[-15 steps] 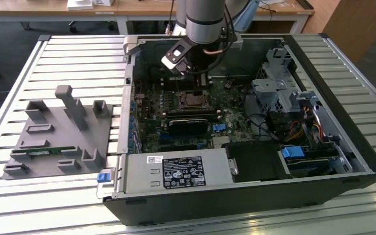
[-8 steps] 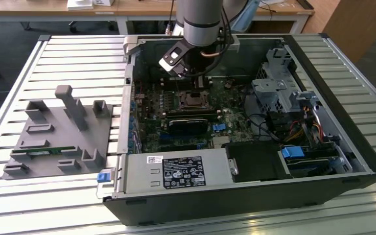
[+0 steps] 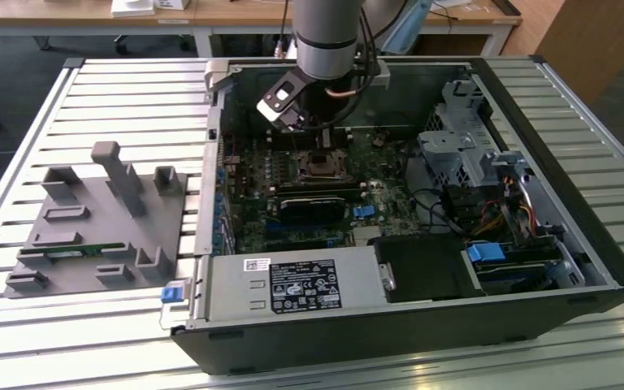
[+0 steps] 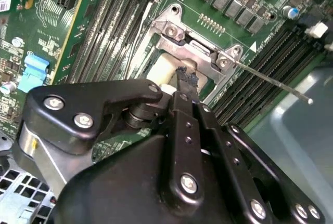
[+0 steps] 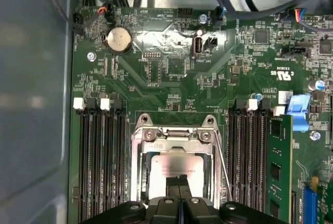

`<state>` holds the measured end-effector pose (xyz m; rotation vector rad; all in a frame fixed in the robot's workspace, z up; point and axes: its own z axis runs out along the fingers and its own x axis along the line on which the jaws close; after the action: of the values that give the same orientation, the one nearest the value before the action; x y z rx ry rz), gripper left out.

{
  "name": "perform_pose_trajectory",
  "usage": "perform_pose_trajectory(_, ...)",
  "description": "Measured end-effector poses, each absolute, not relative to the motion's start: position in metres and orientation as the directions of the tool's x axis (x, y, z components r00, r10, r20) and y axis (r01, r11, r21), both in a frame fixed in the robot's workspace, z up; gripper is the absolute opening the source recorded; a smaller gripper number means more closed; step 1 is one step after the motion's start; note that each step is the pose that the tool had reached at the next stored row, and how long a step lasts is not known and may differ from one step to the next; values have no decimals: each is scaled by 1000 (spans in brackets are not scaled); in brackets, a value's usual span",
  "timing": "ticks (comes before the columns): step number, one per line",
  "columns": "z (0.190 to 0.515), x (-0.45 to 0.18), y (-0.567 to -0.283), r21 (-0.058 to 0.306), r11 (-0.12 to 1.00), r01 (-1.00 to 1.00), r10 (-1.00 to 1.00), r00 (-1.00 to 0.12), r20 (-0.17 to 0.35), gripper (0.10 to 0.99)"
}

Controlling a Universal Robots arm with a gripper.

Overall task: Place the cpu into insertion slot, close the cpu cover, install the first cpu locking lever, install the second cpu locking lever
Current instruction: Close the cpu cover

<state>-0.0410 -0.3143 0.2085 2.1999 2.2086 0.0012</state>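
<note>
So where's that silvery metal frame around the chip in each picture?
Exterior view: the cpu cover sits mid-motherboard, under the arm.
First wrist view: the cpu cover rings the cpu, beyond the gripper.
Second wrist view: the cpu cover lies past the gripper.
Shared landmark: the blue connector.

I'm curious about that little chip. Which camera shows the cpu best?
The first wrist view: the cpu faces the camera squarely, the end effector covering one edge. The second wrist view shows a pale corner behind the end effector; the exterior view, from afar, barely shows it.
</note>
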Motion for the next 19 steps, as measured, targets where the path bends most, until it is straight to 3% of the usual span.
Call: perform_pose_trajectory(19, 199, -52, -314, 17, 13, 1000, 1000, -13, -18, 106)
